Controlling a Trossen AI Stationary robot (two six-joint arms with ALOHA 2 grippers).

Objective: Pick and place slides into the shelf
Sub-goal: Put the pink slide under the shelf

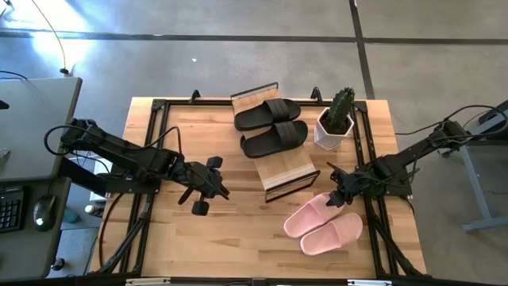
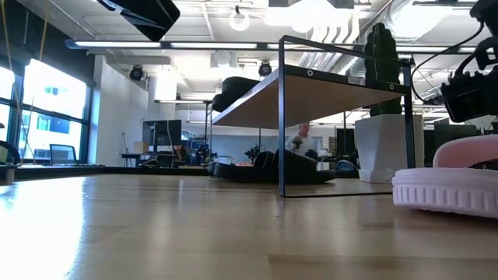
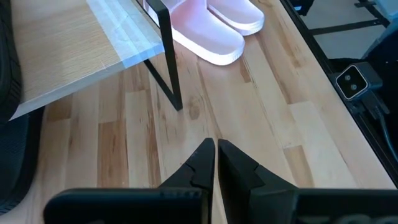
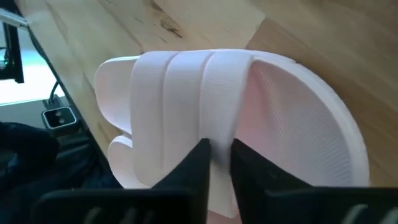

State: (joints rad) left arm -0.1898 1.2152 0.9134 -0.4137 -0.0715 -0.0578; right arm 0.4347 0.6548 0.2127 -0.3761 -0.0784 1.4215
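Note:
Two black slides [image 1: 267,114] [image 1: 275,138] lie on the upper board of the slanted wooden shelf [image 1: 287,168] at the table's middle. A pale pink pair lies on the table near the right front, soles down: one slide [image 1: 308,214] nearer the shelf, the other [image 1: 332,234] beside it. My right gripper [image 1: 337,197] is shut on the strap of the pink slide [image 4: 292,118] nearer the shelf. My left gripper [image 1: 210,187] hovers left of the shelf, shut [image 3: 216,152] and holding nothing. My right gripper pinches the pink slide's wide strap [image 4: 217,134] between its two fingers, at the strap's edge that faces the gripper. The fingers come slanting down from the table's right side. The slide's sole rests on the table.
A white pot with a cactus [image 1: 335,125] stands right of the shelf at the far edge. A black metal frame [image 1: 151,159] runs along the table's sides. Bare tabletop [image 1: 230,238] lies in front of the shelf and my left gripper.

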